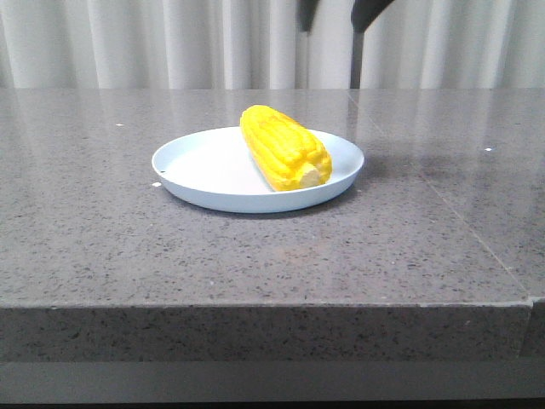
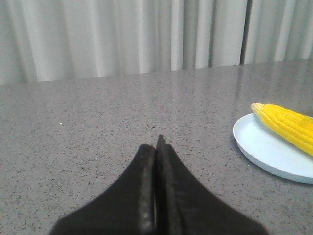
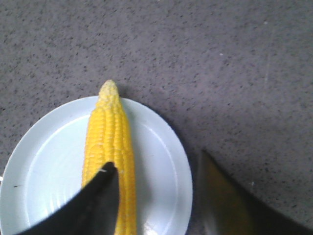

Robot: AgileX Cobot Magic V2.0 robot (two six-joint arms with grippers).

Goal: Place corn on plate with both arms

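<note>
The yellow corn (image 1: 285,147) lies on the pale-blue plate (image 1: 204,170) in the middle of the table, its pale stub end toward me. My right gripper (image 1: 332,13) is open and empty, high above the plate at the top edge of the front view. In the right wrist view the right gripper (image 3: 155,159) hangs over the corn (image 3: 110,142) and the plate (image 3: 161,161), well apart from them. My left gripper (image 2: 157,142) is shut and empty, high over the table, with the plate (image 2: 266,149) and corn (image 2: 286,125) off to its side. The left gripper is out of the front view.
The grey speckled stone table (image 1: 111,230) has a front edge near me and a seam (image 1: 460,217) running on the right. A pale curtain (image 1: 170,43) hangs behind the table.
</note>
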